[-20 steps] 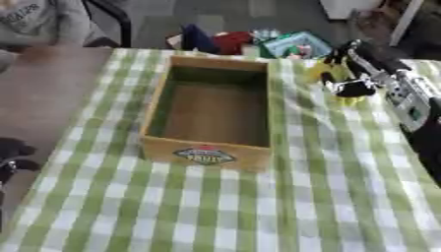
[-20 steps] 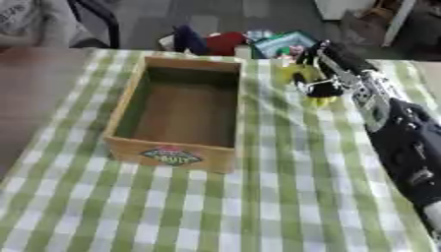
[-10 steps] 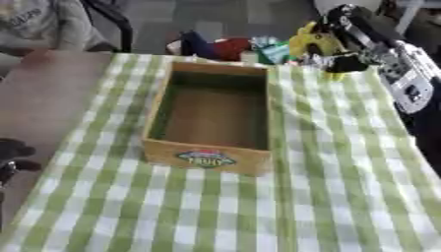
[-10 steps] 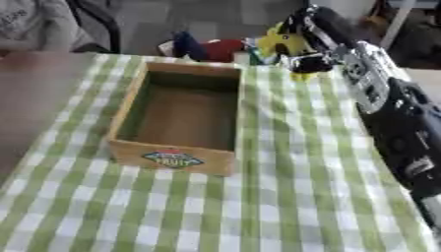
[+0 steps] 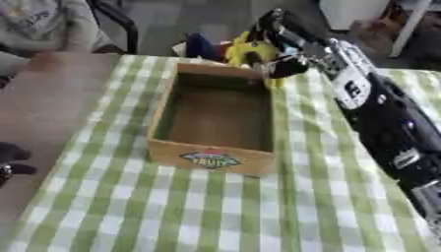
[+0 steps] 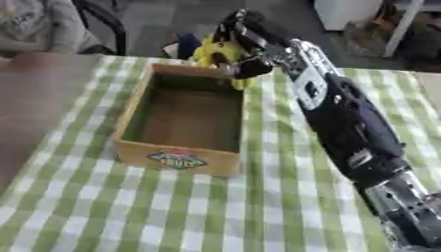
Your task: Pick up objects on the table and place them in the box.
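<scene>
The right hand [image 5: 274, 51] reaches across from the right, its fingers [image 6: 245, 69] curled round a yellow object [image 5: 247, 50] held above the far right corner of the wooden box [image 5: 215, 123]. The box stands on the green-checked worktop [image 5: 172, 211], its inside bare.

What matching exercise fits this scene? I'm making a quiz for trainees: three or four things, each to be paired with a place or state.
Things:
1. yellow object
2. wooden box
3. right hand
4. left hand

Places or states:
A. empty, on the checked cloth
B. at the view's left edge
C. held above the box's far corner
D. curled round something yellow

Pairs: 1-C, 2-A, 3-D, 4-B
</scene>
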You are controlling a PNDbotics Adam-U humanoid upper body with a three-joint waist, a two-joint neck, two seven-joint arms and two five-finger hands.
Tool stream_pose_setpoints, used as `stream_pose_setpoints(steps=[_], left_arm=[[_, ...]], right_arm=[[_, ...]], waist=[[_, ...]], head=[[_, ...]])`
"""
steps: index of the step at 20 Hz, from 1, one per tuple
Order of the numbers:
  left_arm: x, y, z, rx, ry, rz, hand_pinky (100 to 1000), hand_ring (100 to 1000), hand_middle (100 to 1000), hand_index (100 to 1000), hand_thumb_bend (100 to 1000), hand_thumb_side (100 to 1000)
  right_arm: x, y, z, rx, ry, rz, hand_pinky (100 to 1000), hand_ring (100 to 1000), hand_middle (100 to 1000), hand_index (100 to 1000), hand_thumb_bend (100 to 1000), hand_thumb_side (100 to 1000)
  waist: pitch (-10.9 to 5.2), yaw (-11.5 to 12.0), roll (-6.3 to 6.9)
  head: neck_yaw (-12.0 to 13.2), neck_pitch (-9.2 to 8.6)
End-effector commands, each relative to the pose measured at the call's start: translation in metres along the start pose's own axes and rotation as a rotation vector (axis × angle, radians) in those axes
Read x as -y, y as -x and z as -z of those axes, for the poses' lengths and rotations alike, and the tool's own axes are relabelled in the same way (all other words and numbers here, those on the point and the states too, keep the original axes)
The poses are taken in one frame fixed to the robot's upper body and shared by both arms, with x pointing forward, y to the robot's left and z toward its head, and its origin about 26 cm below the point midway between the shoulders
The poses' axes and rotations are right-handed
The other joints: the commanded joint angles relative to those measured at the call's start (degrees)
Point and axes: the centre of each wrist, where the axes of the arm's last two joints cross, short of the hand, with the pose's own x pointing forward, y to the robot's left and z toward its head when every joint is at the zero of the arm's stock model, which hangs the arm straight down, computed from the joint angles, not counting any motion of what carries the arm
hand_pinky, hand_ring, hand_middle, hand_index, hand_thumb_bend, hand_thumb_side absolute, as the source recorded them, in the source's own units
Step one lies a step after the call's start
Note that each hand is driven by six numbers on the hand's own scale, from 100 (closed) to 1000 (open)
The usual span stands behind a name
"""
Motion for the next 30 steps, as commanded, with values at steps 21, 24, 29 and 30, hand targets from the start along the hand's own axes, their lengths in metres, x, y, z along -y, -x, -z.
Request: stream_pose_setpoints(steps=[21, 24, 29, 30], left_arm=[[0.001, -0.007, 0.004, 0.031, 0.005, 0.001, 523, 608, 551, 504, 131, 611], [-0.002, -0.005, 0.002, 0.025, -0.007, 0.009, 523, 608, 552, 504, 132, 609], [-0.009, -0.004, -0.002, 0.017, -0.035, 0.028, 523, 608, 552, 504, 133, 611], [-0.01, -0.003, -0.003, 0.015, -0.041, 0.033, 523, 608, 552, 504, 133, 612]], right_arm=[[-0.011, -0.033, 0.024, 0.151, -0.214, -0.024, 704, 819, 853, 896, 100, 203], [0.009, -0.038, 0.021, 0.186, -0.093, 0.041, 669, 792, 823, 883, 100, 198], [0.042, -0.05, -0.005, 0.23, 0.115, 0.171, 610, 750, 795, 858, 100, 261], [0.047, -0.052, -0.013, 0.227, 0.152, 0.213, 594, 740, 787, 850, 100, 292]], waist=[[-0.99, -2.28, 0.39], [-1.43, -3.41, 0.35], [-2.03, -6.29, 0.2], [-2.06, -6.87, 0.22]], head=[[1.05, -0.53], [1.86, -0.13], [4.07, 0.47], [4.55, 0.5]])
